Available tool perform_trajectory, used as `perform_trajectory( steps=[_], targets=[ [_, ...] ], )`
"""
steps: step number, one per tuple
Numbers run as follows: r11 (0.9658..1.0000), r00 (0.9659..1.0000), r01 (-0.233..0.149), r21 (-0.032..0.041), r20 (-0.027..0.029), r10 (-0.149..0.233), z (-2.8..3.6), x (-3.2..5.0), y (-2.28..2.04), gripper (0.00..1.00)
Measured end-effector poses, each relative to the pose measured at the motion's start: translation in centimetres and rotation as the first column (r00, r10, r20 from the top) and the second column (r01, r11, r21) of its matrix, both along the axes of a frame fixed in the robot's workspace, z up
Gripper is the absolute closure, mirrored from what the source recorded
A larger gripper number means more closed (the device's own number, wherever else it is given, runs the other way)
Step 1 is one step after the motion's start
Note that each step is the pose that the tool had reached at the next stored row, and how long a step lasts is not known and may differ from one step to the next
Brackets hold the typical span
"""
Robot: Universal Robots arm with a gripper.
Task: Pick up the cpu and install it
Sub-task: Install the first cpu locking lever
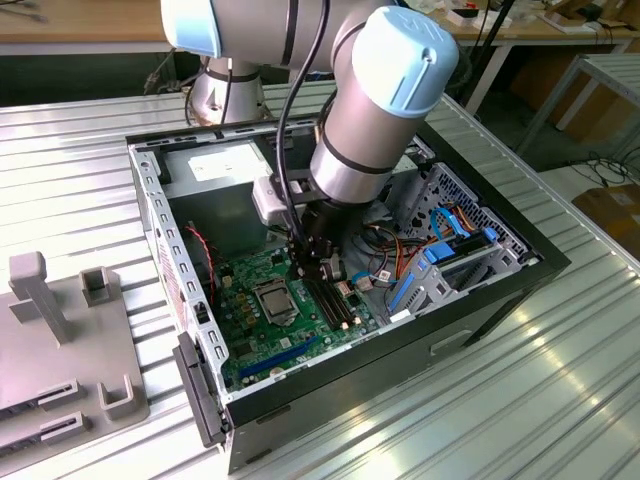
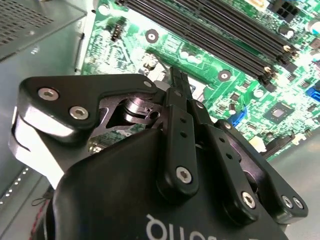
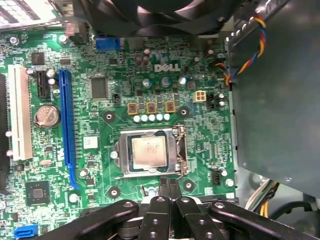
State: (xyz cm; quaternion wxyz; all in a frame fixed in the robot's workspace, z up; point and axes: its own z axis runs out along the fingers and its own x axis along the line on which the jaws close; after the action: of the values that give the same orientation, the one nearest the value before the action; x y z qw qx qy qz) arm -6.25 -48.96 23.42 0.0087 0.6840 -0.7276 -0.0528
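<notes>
Robot arm [image 1: 375,110] reaching down into an open computer case [image 1: 480,300] on a ribbed metal worktop [image 1: 560,400]. Pincer [image 1: 318,262] low over the green board [image 1: 275,330], close to the long black memory slots [image 1: 335,300].

In the first wrist view, the cpu [image 3: 148,151] lying flat in its square socket [image 3: 150,152], shiny silver-grey face up, metal frame all around it. Socket sitting in the middle of the green board, between a long blue slot [image 3: 66,125] and the grey metal wall with coloured wires [image 3: 250,45]. A round coin battery [image 3: 46,115] near a white slot [image 3: 18,112]. A black fan [image 3: 160,15] at the board's far edge.

Pincer [image 3: 169,184] just beside the socket's edge, fingers [image 3: 162,182] pressed together, nothing pinched between them. In the second wrist view, the same pincer [image 2: 179,80] with its thin black fingers [image 2: 175,82] side by side, tips pointing down at the board. Tips maybe touching the socket frame, maybe just above it; hard to tell from here.

In the exterior view, grey plastic holders [image 1: 60,330] on the worktop at the exterior view's left, well apart from the case. Blue drive brackets [image 1: 440,260] inside the case at the exterior view's right.
</notes>
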Motion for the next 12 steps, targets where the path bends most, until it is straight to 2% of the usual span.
perform_trajectory(
  steps=[3,5,9,12],
  targets=[
    [1.0000,1.0000,0.000,-0.0001,0.0001,0.000,-0.12,-0.01,-0.64,0.89],
    [1.0000,1.0000,0.000,-0.0002,0.0001,0.000,-0.29,-0.02,-0.90,0.89],
    [1.0000,1.0000,0.000,-0.0002,0.0001,0.000,-0.85,-0.04,-1.07,0.89],
    [1.0000,1.0000,-0.001,0.0001,0.0003,0.001,-1.03,-0.08,-1.42,0.89]
  ],
)
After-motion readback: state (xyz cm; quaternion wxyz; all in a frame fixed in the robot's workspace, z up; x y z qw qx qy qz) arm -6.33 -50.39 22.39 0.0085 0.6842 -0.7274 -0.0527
